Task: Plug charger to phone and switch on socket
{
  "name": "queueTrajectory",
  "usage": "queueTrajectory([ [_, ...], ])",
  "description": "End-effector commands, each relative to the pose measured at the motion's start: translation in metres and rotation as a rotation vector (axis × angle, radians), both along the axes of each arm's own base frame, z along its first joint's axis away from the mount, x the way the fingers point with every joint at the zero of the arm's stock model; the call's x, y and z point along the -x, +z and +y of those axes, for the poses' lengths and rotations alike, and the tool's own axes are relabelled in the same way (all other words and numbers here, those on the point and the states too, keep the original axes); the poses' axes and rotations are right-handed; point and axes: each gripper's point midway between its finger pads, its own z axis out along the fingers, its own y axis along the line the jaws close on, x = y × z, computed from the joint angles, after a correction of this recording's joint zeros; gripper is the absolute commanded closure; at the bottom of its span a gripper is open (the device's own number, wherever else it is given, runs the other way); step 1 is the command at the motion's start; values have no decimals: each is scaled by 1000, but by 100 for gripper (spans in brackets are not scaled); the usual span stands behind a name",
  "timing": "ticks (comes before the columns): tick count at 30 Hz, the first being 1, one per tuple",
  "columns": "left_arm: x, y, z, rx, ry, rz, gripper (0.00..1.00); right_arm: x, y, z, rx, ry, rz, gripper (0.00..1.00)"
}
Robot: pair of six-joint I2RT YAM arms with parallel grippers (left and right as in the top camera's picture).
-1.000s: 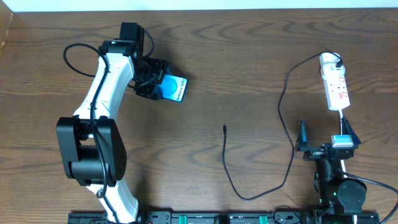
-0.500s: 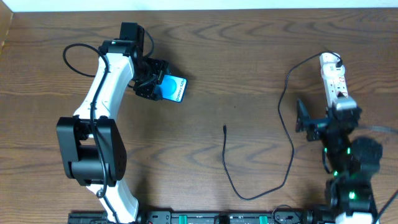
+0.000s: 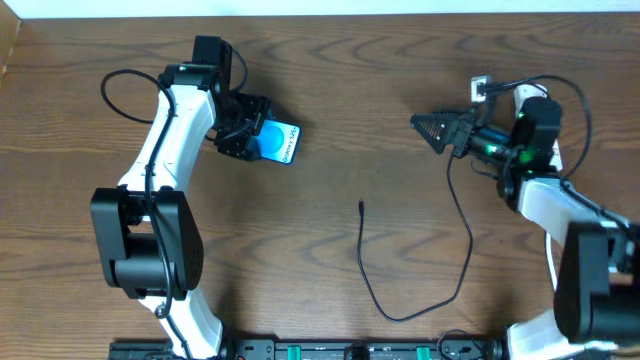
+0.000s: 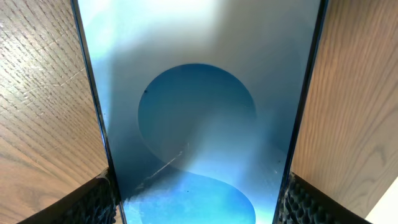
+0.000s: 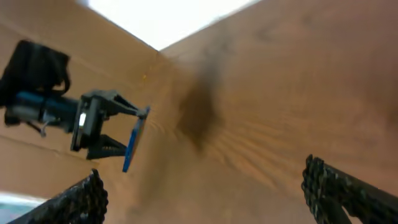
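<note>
My left gripper (image 3: 256,140) is shut on the phone (image 3: 281,142), a slim handset with a blue screen, held at the back left of the table. In the left wrist view the phone (image 4: 199,112) fills the gap between both pads (image 4: 99,200). The charger (image 3: 468,235) is a thin black cable looping across the table, and its plug tip (image 3: 360,207) lies free near the middle. My right gripper (image 3: 428,126) hangs open and empty at the back right, pointing left. Only the far end of the white socket (image 3: 523,94) shows; my right arm covers the rest.
The right wrist view looks across bare wood towards the left gripper and the phone (image 5: 133,142), seen edge-on as a thin blue line. The left arm's thick black cable (image 3: 118,85) loops at the back left. The table's back edge (image 3: 320,14) runs well behind both grippers.
The right arm has swung up from the front right edge to the back right, over the socket, with its gripper now pointing left. The left arm and phone have not moved.
</note>
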Motion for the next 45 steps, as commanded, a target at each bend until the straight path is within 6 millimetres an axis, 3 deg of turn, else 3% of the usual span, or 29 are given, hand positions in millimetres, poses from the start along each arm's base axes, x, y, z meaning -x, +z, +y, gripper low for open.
queueTrajectory([
  [1, 0, 8, 0, -1, 2, -17, 93, -9, -21, 1, -196, -122, 357, 1],
  [4, 0, 8, 1, -1, 2, -17, 93, -5, -34, 14, -238, -125, 472, 1],
  [12, 1, 8, -4, 0, -9, -17, 93, 20, -35, 73, -144, 49, 381, 1],
  [19, 9, 8, -34, 8, -34, 1, 93, 49, -33, 119, -81, 220, 283, 1],
  [26, 20, 8, -67, 19, -41, 31, 93, 60, -28, 136, -76, 281, 242, 1],
  [33, 27, 5, -88, -45, -42, 26, 92, 66, -26, 139, -83, 312, 245, 1],
  [45, 35, 10, -138, 15, -33, 12, 93, 65, -27, 140, -77, 309, 239, 2],
])
